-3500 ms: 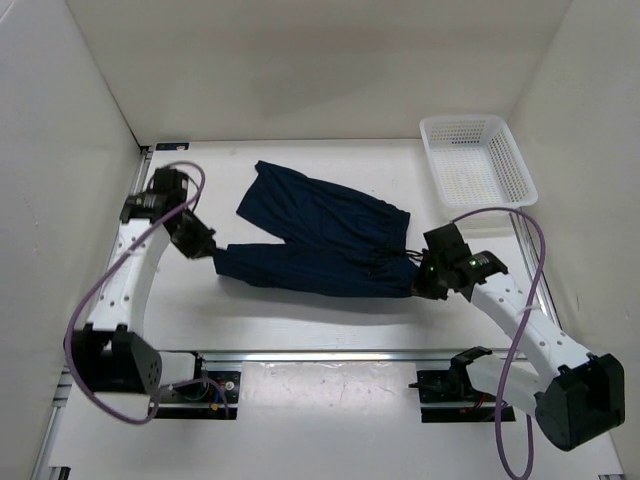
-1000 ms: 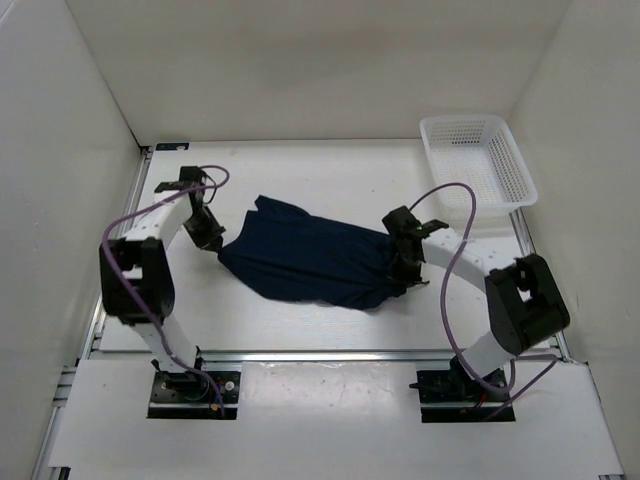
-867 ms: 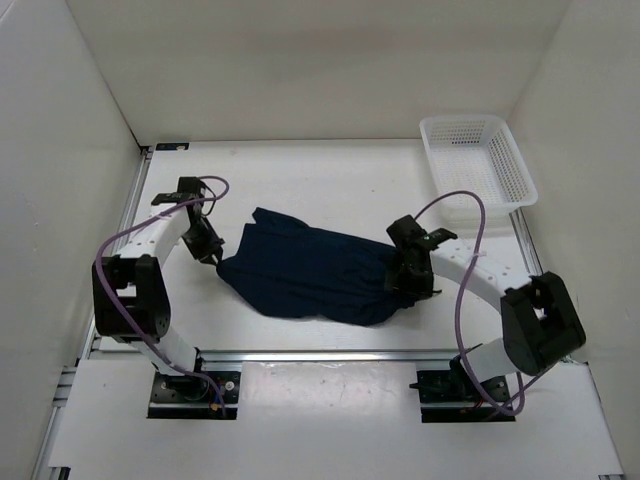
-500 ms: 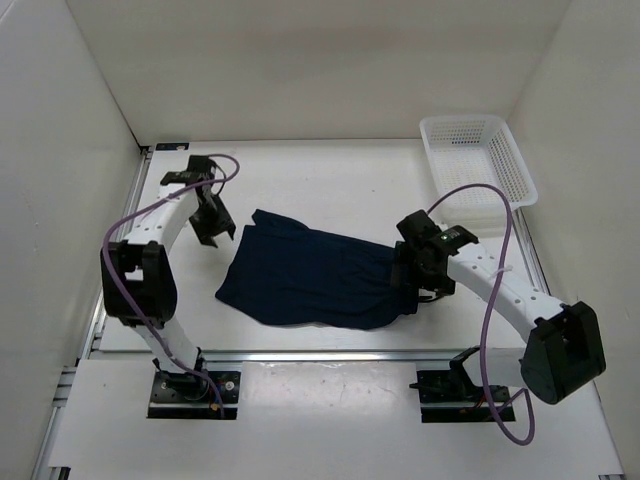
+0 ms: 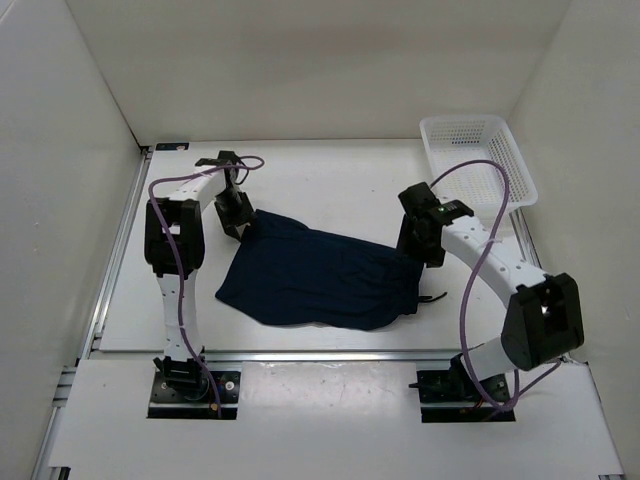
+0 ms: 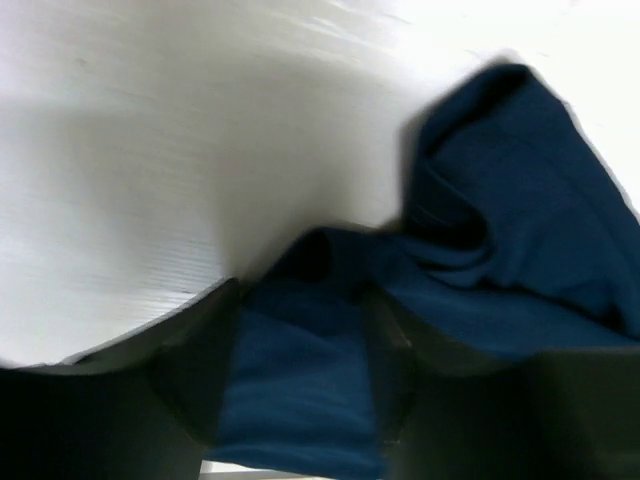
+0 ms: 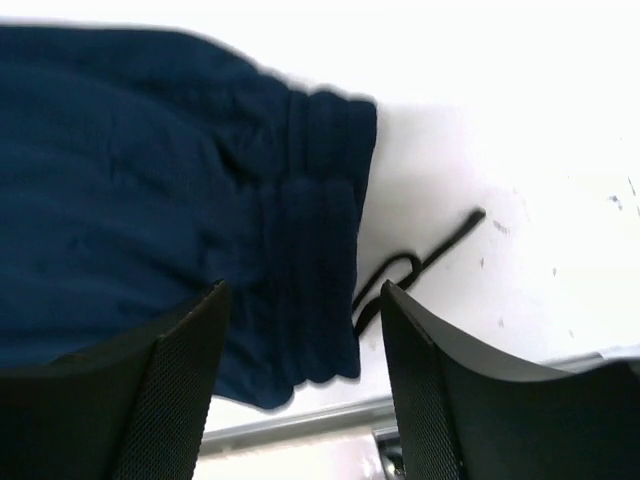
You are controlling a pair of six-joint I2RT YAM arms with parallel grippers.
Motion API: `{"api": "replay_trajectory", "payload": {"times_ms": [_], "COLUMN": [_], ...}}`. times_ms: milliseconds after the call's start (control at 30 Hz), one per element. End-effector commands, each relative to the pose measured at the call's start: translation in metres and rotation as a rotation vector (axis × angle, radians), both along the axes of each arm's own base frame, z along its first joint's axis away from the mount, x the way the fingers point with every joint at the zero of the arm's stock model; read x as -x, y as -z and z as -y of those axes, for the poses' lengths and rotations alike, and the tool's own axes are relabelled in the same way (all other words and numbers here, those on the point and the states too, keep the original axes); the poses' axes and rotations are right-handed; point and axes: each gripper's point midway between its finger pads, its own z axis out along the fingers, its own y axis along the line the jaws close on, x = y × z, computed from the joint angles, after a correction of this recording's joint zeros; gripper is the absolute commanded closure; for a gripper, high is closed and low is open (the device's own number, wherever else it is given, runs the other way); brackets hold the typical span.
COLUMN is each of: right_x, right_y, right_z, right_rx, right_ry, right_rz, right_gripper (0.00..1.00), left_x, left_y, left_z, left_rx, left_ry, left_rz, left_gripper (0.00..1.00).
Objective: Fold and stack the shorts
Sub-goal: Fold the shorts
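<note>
Arching inward, both arms hold the left tool and right tool spread open above the shorts.

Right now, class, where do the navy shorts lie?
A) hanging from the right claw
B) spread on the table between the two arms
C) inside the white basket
B: the shorts lie on the table, apart from the basket in the far right corner.
</note>
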Motion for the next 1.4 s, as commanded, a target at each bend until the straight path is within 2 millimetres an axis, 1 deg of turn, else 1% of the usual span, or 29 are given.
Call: {"api": "replay_trajectory", "payload": {"times_ms": [0,33,67,200,267,300,367,400,433,467,500,533,567,633,767,900,933,1000,1033,1067,1100,1133,1167,1200,1233,1267,1300,1333,1367], "right_x": [-0.030,-0.031,-0.031,-0.037,-0.030,-0.032,-0.028,-0.028,-0.026,-0.028,-0.026,-0.028,-0.027,-0.026,-0.025,-0.026,-0.030,-0.035,-0.043,-0.049,-0.054,-0.061,-0.072,-0.077,-0.077,-0.077,-0.076,-0.071,-0.068], "right_y": [0.003,0.007,0.015,0.027,0.039,0.039,0.045,0.042,0.043,0.035,0.034,0.025,0.021,0.012,0.000,0.000,-0.003,-0.004,-0.005,-0.005,-0.006,0.000,-0.008,-0.012,-0.014,-0.014,-0.024,-0.025,-0.026], "right_z": [-0.003,-0.006,-0.003,-0.012,-0.016,-0.017,-0.018,-0.019,-0.016,-0.014,-0.011,-0.009,-0.004,0.001,0.010,0.021,0.023,0.027,0.029,0.035,0.035,0.038,0.035,0.034,0.034,0.034,0.032,0.034,0.035], "right_rx": [-0.055,-0.062,-0.048,-0.082,-0.100,-0.103,-0.109,-0.117,-0.106,-0.105,-0.099,-0.101,-0.077,-0.070,-0.054,-0.031,-0.035,-0.027,-0.031,-0.013,-0.002,0.007,-0.001,0.000,0.001,0.001,-0.018,-0.016,-0.018], "right_ry": [0.013,0.009,0.010,-0.002,-0.012,-0.013,-0.016,-0.007,-0.003,-0.001,0.012,0.014,0.024,0.040,0.069,0.098,0.110,0.126,0.140,0.147,0.139,0.144,0.137,0.129,0.128,0.128,0.125,0.125,0.125], "right_rz": [0.027,0.016,-0.010,-0.018,-0.062,-0.054,-0.078,-0.070,-0.068,-0.036,-0.028,0.004,0.015,0.044,0.081,0.081,0.091,0.095,0.107,0.118,0.126,0.116,0.144,0.152,0.150,0.150,0.176,0.171,0.175], "right_gripper": [0.34,0.34,0.34,0.34,0.41,0.58,0.80,0.98,1.00,1.00,1.00,1.00,1.00,1.00,1.00,1.00,1.00,1.00,1.00,1.00,0.99,0.89,0.70,0.43,0.34,0.25,0.13,0.08,0.06], "left_x": [-0.010,-0.009,-0.013,-0.014,-0.015,-0.016,-0.015,-0.016,-0.014,-0.014,-0.010,-0.011,-0.007,-0.003,-0.002,-0.013,-0.020,-0.031,-0.045,-0.054,-0.061,-0.078,-0.075,-0.076,-0.078,-0.081,-0.077,-0.076,-0.067], "left_y": [-0.019,-0.014,-0.017,-0.020,-0.024,-0.030,-0.035,-0.043,-0.047,-0.050,-0.052,-0.062,-0.064,-0.079,-0.103,-0.124,-0.128,-0.117,-0.127,-0.107,-0.101,-0.114,-0.106,-0.088,-0.089,-0.093,-0.092,-0.108,-0.100], "left_z": [0.015,0.015,0.016,0.014,0.012,0.011,0.010,0.011,0.009,0.009,0.007,0.007,0.004,0.001,-0.001,0.007,0.009,0.011,0.017,0.019,0.020,0.022,0.022,0.024,0.024,0.025,0.024,0.022,0.019], "left_rx": [0.056,0.055,0.056,0.045,0.036,0.028,0.029,0.031,0.022,0.023,0.014,0.016,0.004,-0.007,-0.011,0.010,0.020,0.017,0.024,0.019,0.018,0.024,0.018,0.022,0.022,0.023,0.022,0.016,0.003], "left_ry": [0.038,0.037,0.038,0.036,0.035,0.033,0.033,0.033,0.032,0.032,0.030,0.030,0.028,0.025,0.022,0.033,0.035,0.036,0.044,0.045,0.045,0.044,0.045,0.048,0.048,0.048,0.048,0.044,0.043], "left_rz": [0.056,0.045,0.055,0.066,0.078,0.093,0.096,0.117,0.117,0.126,0.121,0.145,0.139,0.168,0.221,0.276,0.286,0.264,0.305,0.272,0.261,0.305,0.259,0.210,0.208,0.222,0.211,0.253,0.228], "left_gripper": [0.45,0.78,0.89,0.90,0.90,0.90,0.90,0.90,0.90,0.90,0.90,0.90,0.90,0.90,0.90,0.90,0.90,0.90,0.90,0.90,0.88,0.80,0.74,0.68,0.55,0.53,0.39,0.38,0.31]}}
